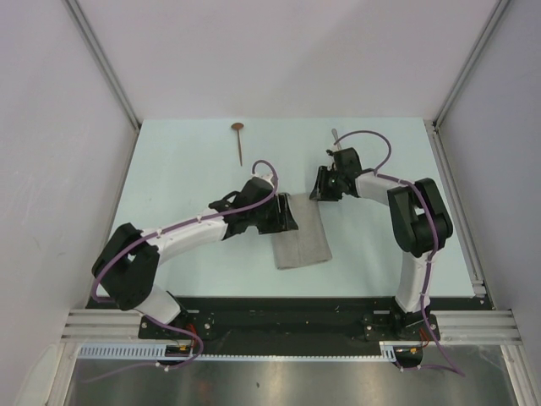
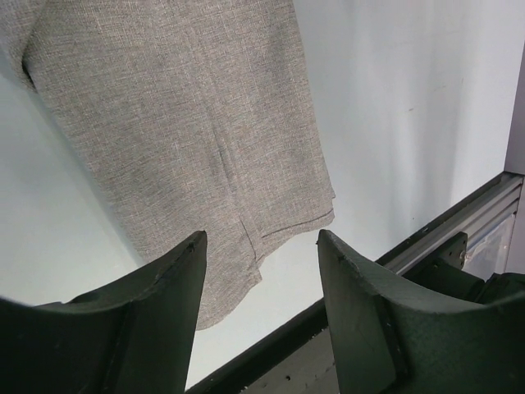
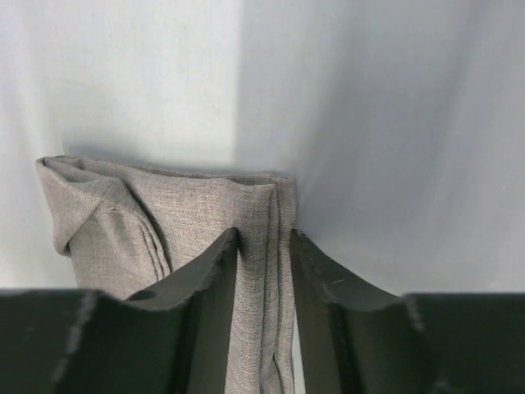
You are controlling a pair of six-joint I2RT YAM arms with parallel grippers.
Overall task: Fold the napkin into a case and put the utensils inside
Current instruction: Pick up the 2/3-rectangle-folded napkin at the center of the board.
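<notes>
- napkin (image 1: pixel 303 241): grey-beige, folded to a narrow strip. Lies flat on counter (image 1: pixel 186 178), centre of top view, slightly tilted.
- L fingers (image 1: pixel 286 218): at the strip's upper-left edge. L wrist view shows them wide apart. A napkin corner and bare counter show in the gap; nothing gripped.
- R fingers (image 1: pixel 323 184): at the strip's upper-right corner. R wrist view shows a narrow gap, with the folded cloth edge running through and filling it. Still closing on napkin.
- R wrist view, left of frame: napkin end bunched, several layers showing.
- spoon (image 1: pixel 239 139): upper centre-left of top view, bowl toward far wall, well apart from napkin.
- knife (image 1: pixel 335 134): only a short silver tip shows above R arm (image 1: pixel 414 220); rest hidden.
</notes>
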